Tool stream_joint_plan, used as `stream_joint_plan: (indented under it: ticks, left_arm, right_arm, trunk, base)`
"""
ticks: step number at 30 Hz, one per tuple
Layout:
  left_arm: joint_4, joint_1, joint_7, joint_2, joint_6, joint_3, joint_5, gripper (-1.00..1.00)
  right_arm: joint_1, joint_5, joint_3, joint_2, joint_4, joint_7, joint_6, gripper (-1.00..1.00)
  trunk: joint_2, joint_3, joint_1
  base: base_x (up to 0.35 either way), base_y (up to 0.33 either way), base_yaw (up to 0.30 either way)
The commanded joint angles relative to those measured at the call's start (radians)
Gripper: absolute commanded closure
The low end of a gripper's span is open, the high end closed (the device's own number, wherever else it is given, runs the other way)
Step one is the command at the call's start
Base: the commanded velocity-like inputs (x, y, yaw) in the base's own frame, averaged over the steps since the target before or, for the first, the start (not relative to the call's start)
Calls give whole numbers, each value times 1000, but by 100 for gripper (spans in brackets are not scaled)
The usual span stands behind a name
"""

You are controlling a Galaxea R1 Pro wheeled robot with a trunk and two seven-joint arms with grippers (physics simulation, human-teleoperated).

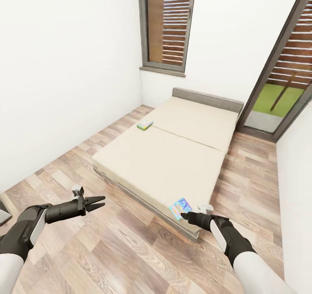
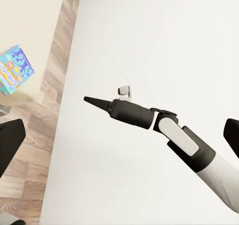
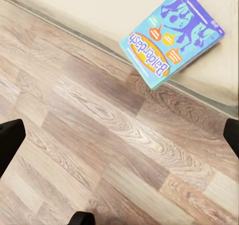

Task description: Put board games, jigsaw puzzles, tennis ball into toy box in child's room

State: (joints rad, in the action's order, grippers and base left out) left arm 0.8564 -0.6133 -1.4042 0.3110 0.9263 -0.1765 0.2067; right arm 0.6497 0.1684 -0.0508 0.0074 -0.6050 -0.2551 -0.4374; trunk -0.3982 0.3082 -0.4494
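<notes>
- The blue game [image 1: 180, 208] sits at the near corner of the bed [image 1: 173, 155], one corner poking out over the edge above the floor [image 1: 121, 250]. The right wrist view shows that overhang nicely [image 3: 172, 36], and I'd guess it gives the fingers a lip to pinch.
- The second game [image 1: 144, 124], the pale green one, lies way up the bed by its left edge, near the seam, well apart from the blue one.
- The right gripper [image 1: 183, 216] is just beside the blue game, tip pointing at it, not touching as far as I can see. In the left wrist view its fingers [image 2: 97, 103] are seen edge-on and read as one point, but it's wide open and empty. Looks like it's lining up for the blue game, and it's already open.
- The right arm reaches forward and inward, low, about level with the mattress edge.
- The left gripper [image 1: 96, 202] hangs over bare floor, jaws spread, holding nothing. That arm is stretched out level, pointing right, well short of the bed. Parked for now, I'd say.
</notes>
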Motion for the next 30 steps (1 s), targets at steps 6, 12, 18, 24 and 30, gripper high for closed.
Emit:
stream_joint_plan:
  ticks: [6,12,18,24,30]
  left_arm:
    - [1,0,-2,0,11,0,2,-100]
    - [0,0,-1,0,11,0,2,-100]
    - [1,0,-1,0,11,0,2,-100]
    - [1,0,-2,0,11,0,2,-100]
    - [1,0,-2,0,10,0,2,-100]
  right_arm:
    - [1,5,-4,1,-1,-3,-7,-100]
    - [1,5,-4,1,-1,-3,-7,-100]
    - [1,5,-4,2,-1,-3,-7,-100]
    - [1,5,-4,1,-1,-3,-7,-100]
    - [1,5,-4,2,-1,-3,-7,-100]
  trunk:
    - [-2,-6,-1]
    - [-2,-13,-1]
    - [-2,-20,-1]
    - [-2,-27,-1]
    - [-2,-35,-1]
  base:
    - [0,134,-220]
    - [0,255,-220]
    - [0,280,-220]
    - [0,284,-220]
    - [43,202,-220]
